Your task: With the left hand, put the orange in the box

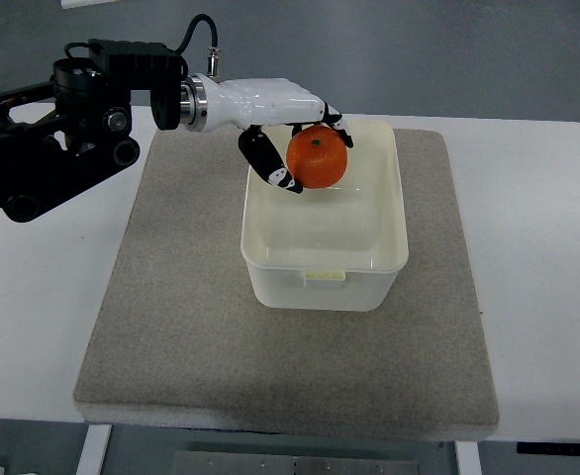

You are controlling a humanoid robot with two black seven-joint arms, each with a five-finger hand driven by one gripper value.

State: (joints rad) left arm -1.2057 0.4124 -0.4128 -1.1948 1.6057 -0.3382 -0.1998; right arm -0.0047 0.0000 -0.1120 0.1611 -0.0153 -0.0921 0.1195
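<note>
My left hand (300,139), white with black fingers, reaches in from the left and is shut on the orange (317,157). It holds the orange above the far part of the translucent white box (320,280). The thumb curls under the orange on its left and the other fingers wrap over its top right. The box stands open on the grey mat (191,327) and looks empty inside. The right hand is not in view.
The grey mat lies on a white table (537,297). My black left arm (52,139) with its cable spans the upper left of the picture.
</note>
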